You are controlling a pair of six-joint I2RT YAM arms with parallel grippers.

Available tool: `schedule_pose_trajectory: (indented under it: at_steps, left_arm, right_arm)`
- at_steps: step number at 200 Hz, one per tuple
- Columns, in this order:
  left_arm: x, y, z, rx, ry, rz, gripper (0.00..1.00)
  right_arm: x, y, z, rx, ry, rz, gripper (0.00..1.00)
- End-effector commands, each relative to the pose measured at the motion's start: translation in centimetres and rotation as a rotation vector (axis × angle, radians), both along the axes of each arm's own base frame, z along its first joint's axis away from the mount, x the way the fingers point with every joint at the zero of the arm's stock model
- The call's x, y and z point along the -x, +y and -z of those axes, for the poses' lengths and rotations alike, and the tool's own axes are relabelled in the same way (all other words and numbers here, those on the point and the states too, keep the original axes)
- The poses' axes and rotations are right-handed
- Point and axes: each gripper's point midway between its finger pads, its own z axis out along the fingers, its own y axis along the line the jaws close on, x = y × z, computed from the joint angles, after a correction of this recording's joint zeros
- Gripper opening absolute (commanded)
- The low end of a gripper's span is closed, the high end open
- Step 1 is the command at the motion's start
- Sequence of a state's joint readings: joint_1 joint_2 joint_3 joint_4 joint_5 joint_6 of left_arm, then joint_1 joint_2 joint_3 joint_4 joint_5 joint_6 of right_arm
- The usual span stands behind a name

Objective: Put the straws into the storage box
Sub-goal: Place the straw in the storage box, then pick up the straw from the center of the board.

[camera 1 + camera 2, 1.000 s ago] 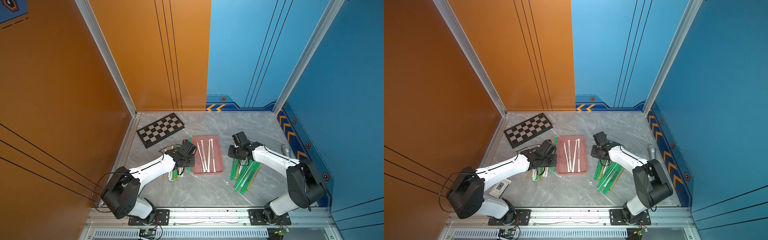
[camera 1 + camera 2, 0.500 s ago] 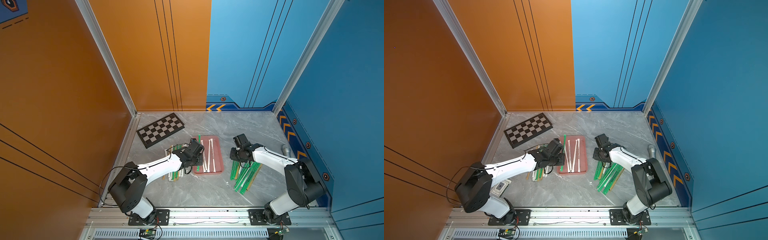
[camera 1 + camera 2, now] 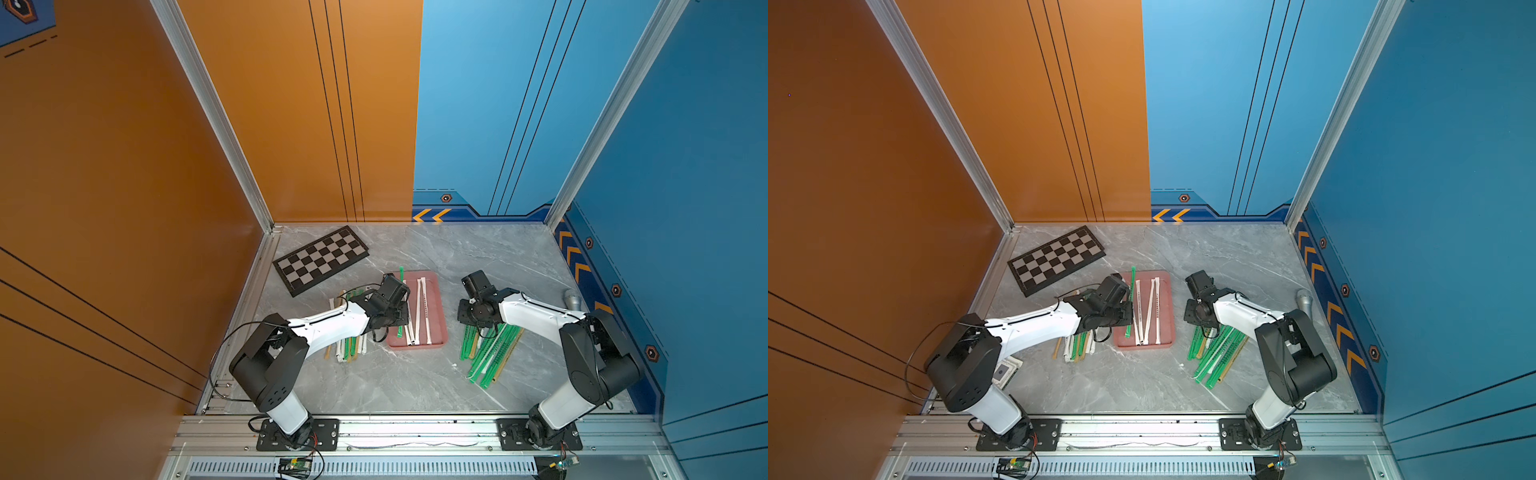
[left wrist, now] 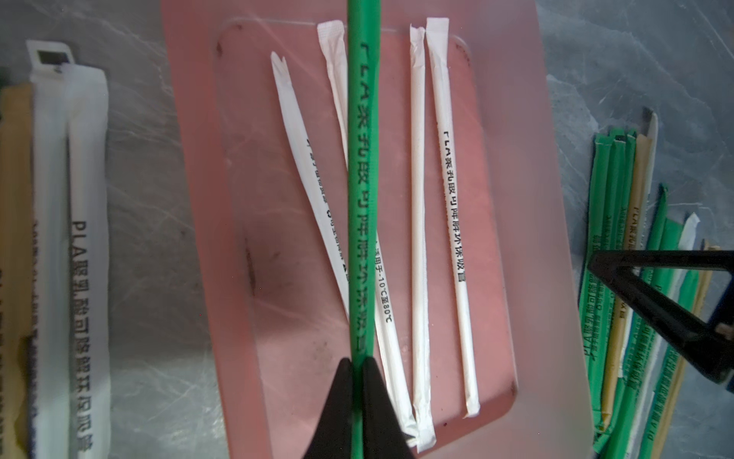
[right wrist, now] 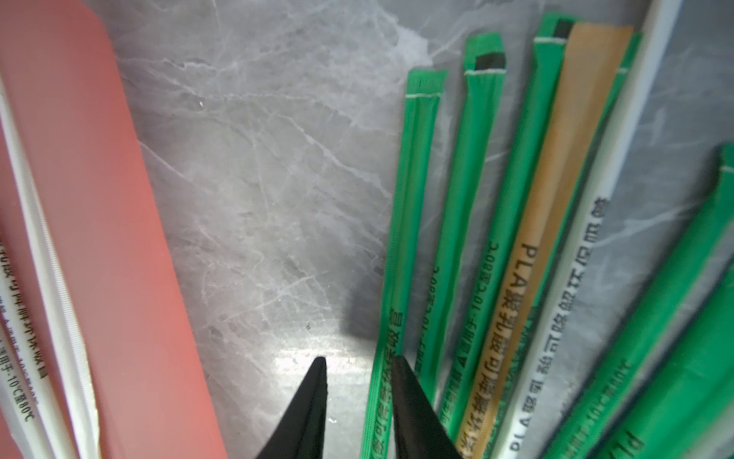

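Left tool [image 4: 358, 361] pinched nearly closed, right tool [image 5: 359, 357] slightly parted

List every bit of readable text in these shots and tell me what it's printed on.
"PLA" plus Chinese characters: white wrapped straw beside the storage box.
"-10°C至80°C": white straw inside the box.
"PLA" plus Chinese characters: tan straw, right wrist view.
"PLA" plus Chinese characters: green straw over the box.
Top views: all print too small.

pink storage box [image 4: 190, 159], green straw [image 4: 363, 159], chequered board [image 3: 320, 259]
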State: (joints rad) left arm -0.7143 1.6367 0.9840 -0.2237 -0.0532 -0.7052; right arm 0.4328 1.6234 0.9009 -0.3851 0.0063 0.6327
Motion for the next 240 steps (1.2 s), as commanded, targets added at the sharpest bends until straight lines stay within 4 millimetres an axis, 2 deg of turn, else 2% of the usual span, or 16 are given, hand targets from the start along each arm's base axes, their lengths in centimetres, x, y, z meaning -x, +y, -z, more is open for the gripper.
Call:
schedule_pose_trajectory:
  at_steps: [1,31,81,98,136,162,166,188,207,240]
  left_arm:
    - [-0.2,-0.7,0.0,0.019,0.015,0.007,0.14]
    - [0.2,-0.9,-0.3,0.01,0.004,0.016,0.3]
    - [0.5,0.0,-1.8,-0.026,-0.041,0.017,0.53]
    - [0.5,0.5,-2.5,-0.046,-0.069,0.018,0.65]
    - [0.8,3.0,-3.6,-0.097,-0.14,-0.028,0.83]
    - [1.2,4.9,-3.5,-0.124,-0.148,-0.06,0.85]
    - [1.2,5.2,-3.4,-0.125,-0.145,-0.067,0.9]
    - [1.5,6.6,-3.0,-0.136,-0.131,-0.092,0.93]
    - [1.7,7.7,-2.9,-0.135,-0.125,-0.121,1.0]
    - [1.9,9.5,-2.8,-0.135,-0.126,-0.16,0.99]
  right_arm:
    - [1.2,-1.1,1.0,0.06,0.042,0.02,0.3]
    - [1.5,-1.2,1.4,0.073,0.052,0.015,0.3]
    - [1.8,-1.0,1.9,0.084,0.069,0.004,0.3]
    - [1.7,-0.9,2.0,0.087,0.072,-0.006,0.3]
    - [1.6,-0.8,2.1,0.105,0.078,-0.02,0.3]
    - [1.9,-1.0,2.6,0.125,0.102,-0.026,0.26]
    - [1.9,-1.0,2.7,0.127,0.106,-0.027,0.26]
    - [2.0,-0.9,3.0,0.139,0.12,-0.034,0.21]
    - [2.0,-0.9,3.0,0.142,0.121,-0.036,0.16]
    - [1.5,-0.5,1.9,0.125,0.092,-0.033,0.07]
